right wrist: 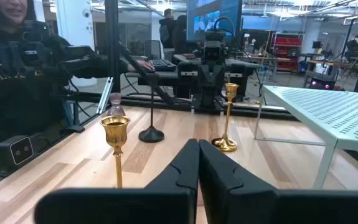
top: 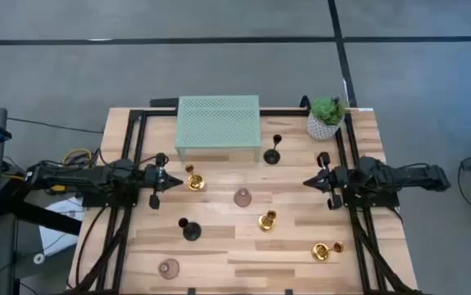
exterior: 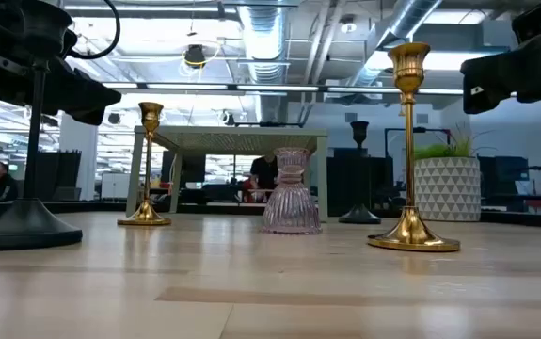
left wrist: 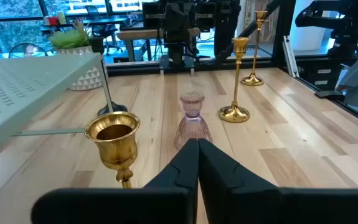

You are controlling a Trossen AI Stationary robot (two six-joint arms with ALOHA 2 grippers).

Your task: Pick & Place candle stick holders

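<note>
Starting the pick cleanly means choosing one holder and opening up before moving in, since both grippers sit with fingers pressed together and hold nothing. In the overhead frame the left gripper (top: 169,179) hovers at centre left, the right gripper (top: 310,182) at centre right, facing each other across the counter (top: 219,246).

The candle stick holders are scattered: a gold holder (top: 195,182) just beside the left gripper's tip, a pink glass holder (top: 242,197) in the middle, a second gold holder (top: 267,220) lower centre, a third gold holder (top: 323,251) at lower right, a black holder (top: 191,230) lower left of centre, another black holder (top: 273,154) beside the green mesh stand (top: 218,123), and a second glass holder (top: 168,267) near the bottom edge.

The nearest gold one looks the natural first target. Its stem is slim and tall, so I would spread the fingers wide, approach level, and close low on the stem to avoid tipping it. The potted plant (top: 326,116) at upper right should be left alone.
</note>
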